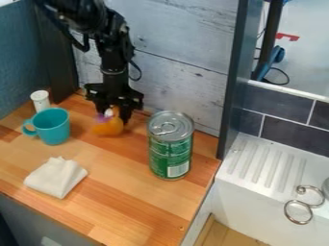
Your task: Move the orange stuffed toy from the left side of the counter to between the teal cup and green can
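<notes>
The black gripper (114, 114) hangs down at the back of the wooden counter, close to the grey plank wall. Right at its lower end is a small orange toy (109, 127) with purple and white parts at its top; whether it is held cannot be made out. To the left stands a teal mug (53, 127), its handle facing left, with a small white bottle (40, 100) behind it. A large green can (171, 146) with a silver lid stands upright to the right of the toy. A folded white cloth (56, 177) lies nearer the front left.
The wooden counter (122, 194) ends on the right at a dark upright post (233, 81). Beyond it is a white sink unit (257, 168) with a ridged top and curled metal pieces (298, 211). A blue wall panel (22, 57) bounds the left side.
</notes>
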Robot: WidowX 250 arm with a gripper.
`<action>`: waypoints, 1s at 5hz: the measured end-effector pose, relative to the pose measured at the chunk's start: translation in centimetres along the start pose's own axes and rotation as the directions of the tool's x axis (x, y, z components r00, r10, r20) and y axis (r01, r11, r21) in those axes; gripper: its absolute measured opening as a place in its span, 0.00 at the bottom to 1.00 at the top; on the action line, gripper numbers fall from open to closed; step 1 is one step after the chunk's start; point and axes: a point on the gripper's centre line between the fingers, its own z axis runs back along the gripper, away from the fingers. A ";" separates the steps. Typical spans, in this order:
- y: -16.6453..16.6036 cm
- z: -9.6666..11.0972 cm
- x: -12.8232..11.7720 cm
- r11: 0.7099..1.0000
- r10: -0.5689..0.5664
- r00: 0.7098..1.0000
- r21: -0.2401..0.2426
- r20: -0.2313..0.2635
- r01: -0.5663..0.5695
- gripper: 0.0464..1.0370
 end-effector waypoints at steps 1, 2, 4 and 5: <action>0.2 -0.1 -0.2 1.000 0.008 1.000 0.010 -0.005 -0.007 0.55; 0.5 -0.1 -0.9 0.999 -0.018 0.999 0.033 -0.047 0.019 0.65; 0.2 1.5 -0.4 0.993 -0.116 0.990 -0.008 -0.083 0.115 0.97; -0.6 1.9 -0.6 0.979 -0.197 0.977 -0.077 -0.085 0.190 0.96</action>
